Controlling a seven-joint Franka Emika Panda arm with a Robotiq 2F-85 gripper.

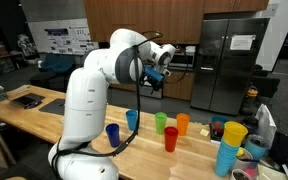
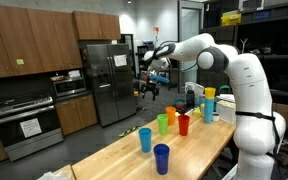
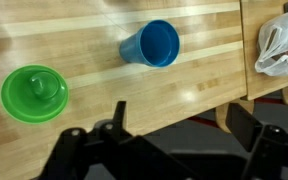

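Observation:
My gripper (image 1: 156, 78) (image 2: 149, 88) hangs open high above the far edge of the wooden table (image 1: 44, 118) (image 2: 124, 160), holding nothing. In the wrist view its dark fingers (image 3: 119, 115) stand wide apart over the table edge, with the gripper (image 3: 182, 125) above floor. Below lie a green cup (image 3: 34, 93) and a light blue cup (image 3: 152, 44), both upright and seen from above. In both exterior views a cluster of cups stands on the table: dark blue (image 1: 112, 134) (image 2: 161, 158), light blue (image 1: 132, 120) (image 2: 144, 139), green (image 1: 160, 123) (image 2: 164, 123), orange (image 1: 182, 123), red (image 1: 171, 139) (image 2: 183, 125).
A yellow cup tops a stack of blue cups (image 1: 229, 148) (image 2: 208, 105) at the table's end. A white plastic bag (image 3: 282, 48) lies near the edge. A steel fridge (image 1: 234, 60) (image 2: 109, 75) and an oven (image 2: 24, 125) stand behind. A black tray (image 1: 26, 99) sits on the table.

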